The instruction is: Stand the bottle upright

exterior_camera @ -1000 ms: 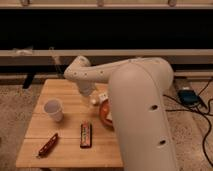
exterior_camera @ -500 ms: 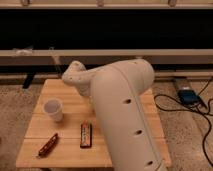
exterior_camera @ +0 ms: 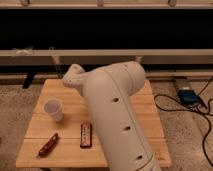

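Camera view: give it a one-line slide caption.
White robot arm looms over wooden table holding paper cup, dark bar, red packet; gripper and bottle unseen.

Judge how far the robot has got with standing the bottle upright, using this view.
Done: nothing can be confirmed, as no bottle shows on the table, upright or lying down. In hand: the arm reaches across the table's middle and hides it; the gripper is out of sight behind the arm. Left: seeing the bottle standing. Only the white cup, dark bar and reddish packet are visible.
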You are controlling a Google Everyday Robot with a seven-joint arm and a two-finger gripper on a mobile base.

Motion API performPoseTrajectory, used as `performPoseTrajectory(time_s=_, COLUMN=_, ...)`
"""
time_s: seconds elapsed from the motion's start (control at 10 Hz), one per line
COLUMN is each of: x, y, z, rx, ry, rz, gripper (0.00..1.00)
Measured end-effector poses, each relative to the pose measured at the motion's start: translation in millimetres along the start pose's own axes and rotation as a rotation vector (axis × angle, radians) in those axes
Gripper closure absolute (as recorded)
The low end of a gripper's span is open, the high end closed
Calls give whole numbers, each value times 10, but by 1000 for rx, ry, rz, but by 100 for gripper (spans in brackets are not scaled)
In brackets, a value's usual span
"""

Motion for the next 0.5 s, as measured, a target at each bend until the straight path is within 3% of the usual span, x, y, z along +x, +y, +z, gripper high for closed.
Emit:
performPoseTrajectory(time_s=0.3, x=-29, y=-17, z=50, rx=30, ry=1, rz=1, gripper=30)
performPoseTrajectory(time_s=0.5, x=-65, y=-20, z=60, rx=46, ry=-6, rz=1, gripper=46)
